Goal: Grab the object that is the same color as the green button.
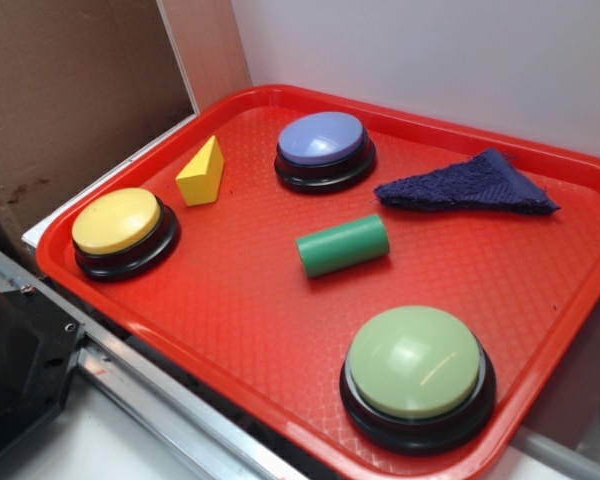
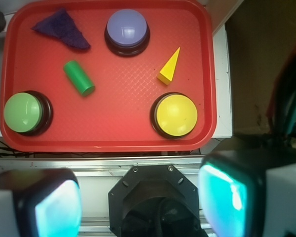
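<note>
Green cylinder [image 1: 342, 245]: the thing I am after, lying on its side near the middle of the red tray [image 1: 250, 330], touching nothing else; in my wrist view it sits left of centre, one end tipped toward the lower right.
Green button [image 1: 415, 365]: pale-green dome on a black base, at the tray's near corner in the exterior view; the cylinder is a darker green than this dome and lies apart from it.
Blue-purple button [image 1: 323, 143]: toward the tray's far edge, beyond the cylinder.
Yellow button [image 1: 118, 224]: at the left end of the tray in the exterior view, well apart from the cylinder.
Yellow wedge [image 1: 202, 175]: standing between the yellow button and the blue-purple one, clear of both.
Purple cloth [image 1: 467, 186]: crumpled flat near the far right rim, just beside the blue-purple button without touching it.
My claw [image 2: 140, 200]: spread wide, nothing between its fingers [image 2: 49, 205]; it hangs off the tray on the side of the yellow and green buttons, looking down over the whole tray, well apart from the cylinder.
Exterior view: my claw does not appear there.
</note>
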`<move>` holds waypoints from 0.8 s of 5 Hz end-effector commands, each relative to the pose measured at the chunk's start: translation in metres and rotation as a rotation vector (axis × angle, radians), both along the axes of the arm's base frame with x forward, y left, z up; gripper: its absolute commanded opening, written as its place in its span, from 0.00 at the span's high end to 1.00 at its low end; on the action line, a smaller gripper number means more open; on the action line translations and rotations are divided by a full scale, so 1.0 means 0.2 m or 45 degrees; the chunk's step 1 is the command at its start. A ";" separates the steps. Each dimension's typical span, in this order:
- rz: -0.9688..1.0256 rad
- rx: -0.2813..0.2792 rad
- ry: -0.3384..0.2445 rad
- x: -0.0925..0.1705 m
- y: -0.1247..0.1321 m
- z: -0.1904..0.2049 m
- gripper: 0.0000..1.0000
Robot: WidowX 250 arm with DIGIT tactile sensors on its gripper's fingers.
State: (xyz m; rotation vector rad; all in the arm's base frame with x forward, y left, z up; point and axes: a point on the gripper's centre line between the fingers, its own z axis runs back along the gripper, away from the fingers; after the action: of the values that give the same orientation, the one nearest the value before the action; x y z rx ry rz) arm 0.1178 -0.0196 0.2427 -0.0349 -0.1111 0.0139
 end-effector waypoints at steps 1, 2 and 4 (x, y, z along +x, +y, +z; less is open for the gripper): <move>0.000 0.000 0.000 0.00 0.00 0.00 0.00; -0.124 0.008 0.002 0.19 -0.10 0.02 0.00; -0.451 0.053 0.012 0.46 -0.49 0.01 0.00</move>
State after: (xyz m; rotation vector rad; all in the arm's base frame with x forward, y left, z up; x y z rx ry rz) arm 0.2095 -0.1107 0.2306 0.0074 -0.0351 -0.3313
